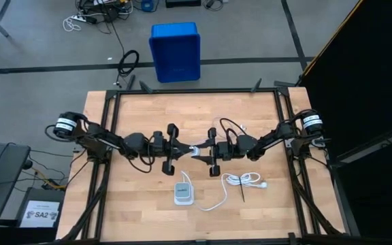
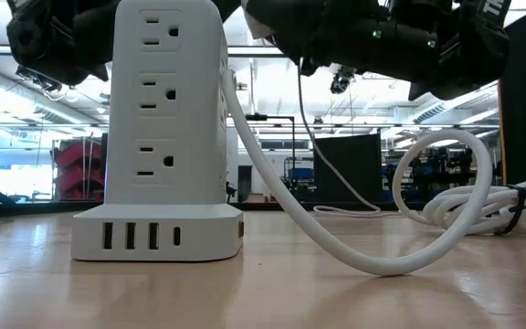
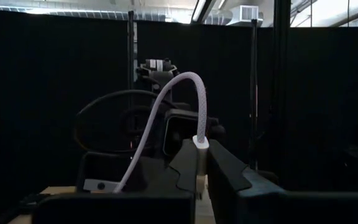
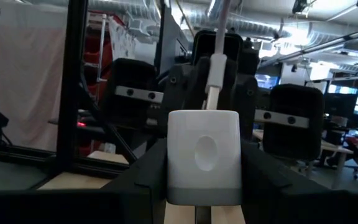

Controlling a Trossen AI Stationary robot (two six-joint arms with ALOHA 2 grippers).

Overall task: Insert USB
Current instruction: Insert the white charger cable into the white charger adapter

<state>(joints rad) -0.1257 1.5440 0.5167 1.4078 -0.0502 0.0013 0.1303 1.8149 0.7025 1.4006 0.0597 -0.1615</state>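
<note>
Now left hand [image 3: 199,180] clamps USB [image 3: 166,112]; right hand [image 4: 204,186] clamps charger block [image 4: 204,157].

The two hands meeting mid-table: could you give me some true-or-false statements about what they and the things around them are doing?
1. The left hand grips the USB cable near its plug. True.
2. The right hand is empty. False: it holds a white charger block.
3. The power tower stands on the table. True.
4. The blue bin sits on the table. False: it stands on the floor beyond the table.
5. The hands are at opposite table edges. False: they meet over the middle.
</note>
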